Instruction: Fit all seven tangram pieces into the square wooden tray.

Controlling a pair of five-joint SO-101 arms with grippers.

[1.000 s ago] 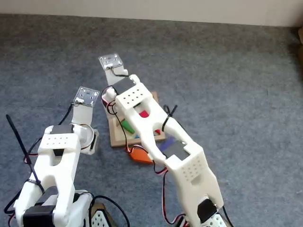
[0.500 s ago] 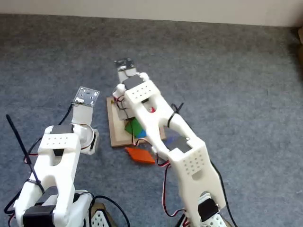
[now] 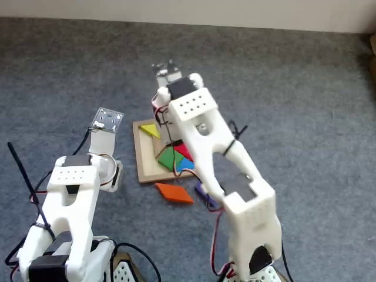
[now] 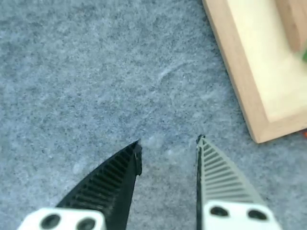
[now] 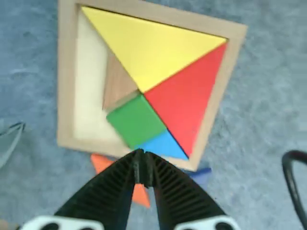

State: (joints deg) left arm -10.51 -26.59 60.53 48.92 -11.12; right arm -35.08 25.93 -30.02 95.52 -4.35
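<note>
The square wooden tray (image 5: 233, 62) holds a big yellow triangle (image 5: 148, 48), a big red triangle (image 5: 187, 98), a green square (image 5: 136, 120), a small blue triangle (image 5: 163, 143) and a wood-coloured triangle (image 5: 117, 86). A strip of bare tray floor runs along one side. An orange piece (image 3: 174, 192) and a purple piece (image 3: 204, 194) lie on the carpet just off the tray's near edge. My right gripper (image 5: 143, 155) is shut and empty, held above the tray; in the high view it (image 3: 166, 70) reaches past the tray's far edge. My left gripper (image 4: 168, 142) is open over carpet beside the tray's corner (image 4: 254, 96).
Grey carpet covers the whole work area. The right arm's body (image 3: 205, 135) hangs over the right half of the tray (image 3: 141, 158). A black cable loop (image 5: 293, 167) shows beside the tray. A pale wall strip runs along the far edge.
The right arm has shifted a little to the right over the tray, uncovering more of the pieces inside. The left arm has stayed still.
</note>
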